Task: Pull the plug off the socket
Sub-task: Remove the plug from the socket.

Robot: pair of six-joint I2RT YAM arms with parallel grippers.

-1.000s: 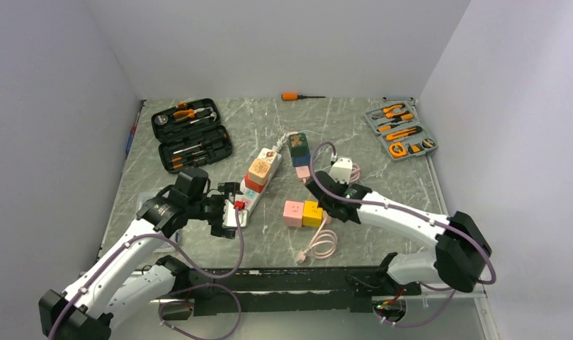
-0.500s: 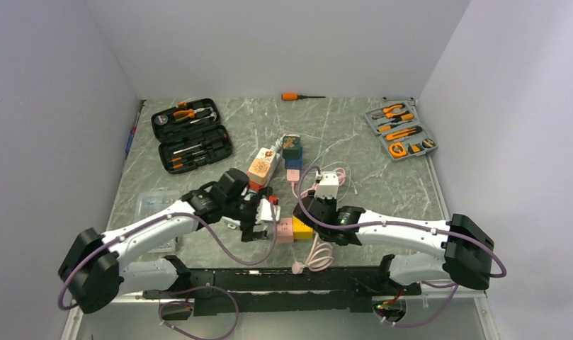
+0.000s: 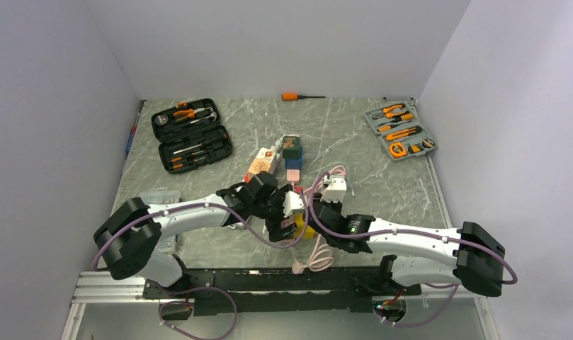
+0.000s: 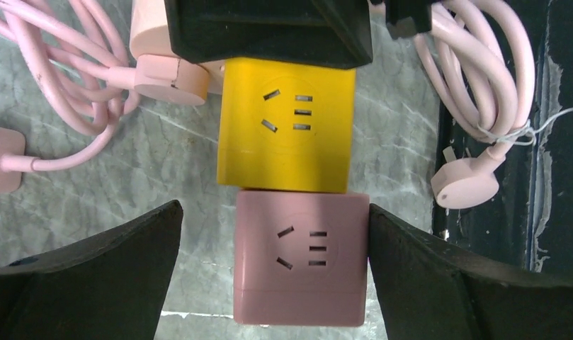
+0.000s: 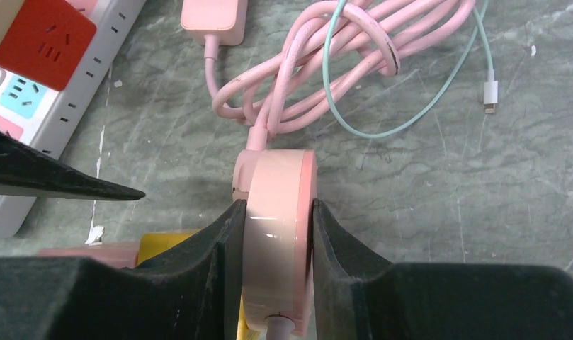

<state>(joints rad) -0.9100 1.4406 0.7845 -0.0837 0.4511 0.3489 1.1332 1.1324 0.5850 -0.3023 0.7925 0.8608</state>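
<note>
A pink cube socket (image 4: 301,265) and a yellow cube socket (image 4: 287,127) sit joined on the marble table; parts of both show in the top view. My left gripper (image 4: 275,248) is open and straddles the pink cube. Its right finger (image 4: 467,276) touches the cube's side and its left finger (image 4: 92,276) stands apart. My right gripper (image 5: 278,212) is shut on a round pink plug (image 5: 280,234) right beside the yellow cube, with a pink cable (image 5: 304,64) running from it. In the top view both grippers, left (image 3: 282,219) and right (image 3: 317,212), meet over the cubes.
A white power strip (image 3: 263,161) with coloured adapters and a cube stack (image 3: 292,152) lie behind. A pink charger (image 3: 334,188), a coiled pink cable (image 3: 319,255) and its loose plug (image 4: 467,188) lie close by. A black tool case (image 3: 191,134), a grey tool tray (image 3: 400,129) and an orange screwdriver (image 3: 297,95) lie far back.
My left gripper has swung right from the power strip to the pink and yellow cubes. My right gripper has come nearer and left onto the pink plug beside them.
</note>
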